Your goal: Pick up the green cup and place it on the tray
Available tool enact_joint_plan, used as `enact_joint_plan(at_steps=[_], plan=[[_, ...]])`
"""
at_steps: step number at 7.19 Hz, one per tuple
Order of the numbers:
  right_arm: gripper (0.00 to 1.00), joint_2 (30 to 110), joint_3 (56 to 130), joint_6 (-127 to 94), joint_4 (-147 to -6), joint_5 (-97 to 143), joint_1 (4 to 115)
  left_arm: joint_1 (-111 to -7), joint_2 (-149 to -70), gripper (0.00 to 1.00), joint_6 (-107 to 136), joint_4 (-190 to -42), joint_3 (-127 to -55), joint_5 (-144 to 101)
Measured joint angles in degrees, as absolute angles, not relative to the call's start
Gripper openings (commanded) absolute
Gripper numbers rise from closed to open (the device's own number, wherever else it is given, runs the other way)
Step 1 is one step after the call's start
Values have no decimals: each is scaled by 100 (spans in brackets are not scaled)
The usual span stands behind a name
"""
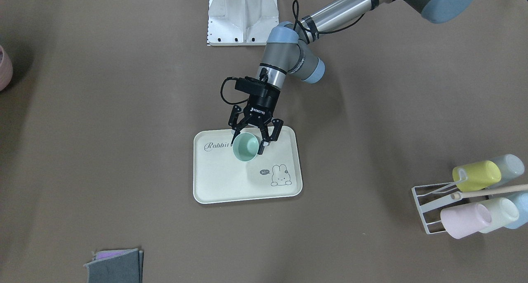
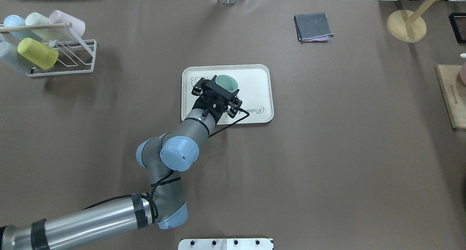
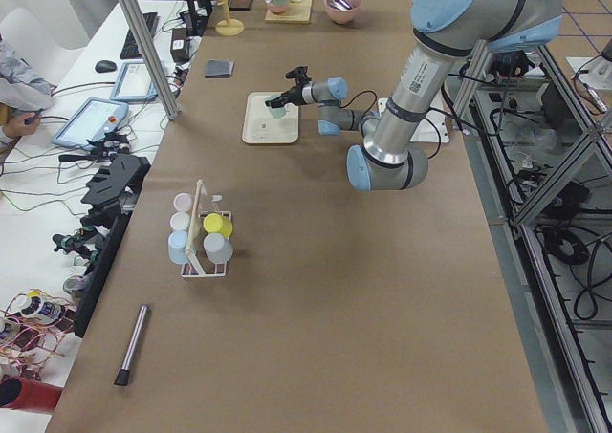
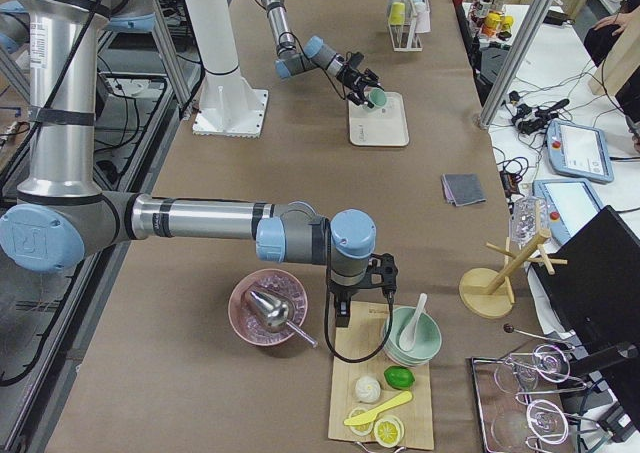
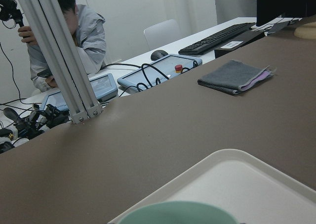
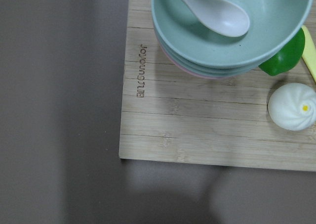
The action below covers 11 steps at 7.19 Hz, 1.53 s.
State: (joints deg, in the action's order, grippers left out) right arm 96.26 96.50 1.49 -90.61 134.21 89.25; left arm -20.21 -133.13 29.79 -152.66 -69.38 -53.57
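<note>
A brown table (image 2: 346,177) beside a white desk (image 5: 207,40) and chair (image 5: 163,32).

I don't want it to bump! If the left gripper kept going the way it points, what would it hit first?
The left gripper would probably hit the green cup between its fingers.

L arm reaching fwd, L gripper (image 1: 247,146) fingers (image 1: 264,139) clamped on green cup (image 1: 246,150), R gripper (image 4: 352,303) pointing down, state unclear

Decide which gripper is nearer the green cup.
Left. The left gripper holds the green cup over the tray; the right gripper hangs far off, at the wooden board.
</note>
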Motion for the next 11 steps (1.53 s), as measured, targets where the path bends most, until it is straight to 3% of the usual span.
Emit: enact_joint_plan(at_steps=[8, 11], plan=[[100, 9633, 9643, 150, -9061, 13424, 8965, -1864, -13468, 88, 2999, -15269, -6723, -5149], [100, 9633, 9642, 150, -9061, 13423, 8965, -1857, -13445, 96, 3091, -15402, -6751, -5172]])
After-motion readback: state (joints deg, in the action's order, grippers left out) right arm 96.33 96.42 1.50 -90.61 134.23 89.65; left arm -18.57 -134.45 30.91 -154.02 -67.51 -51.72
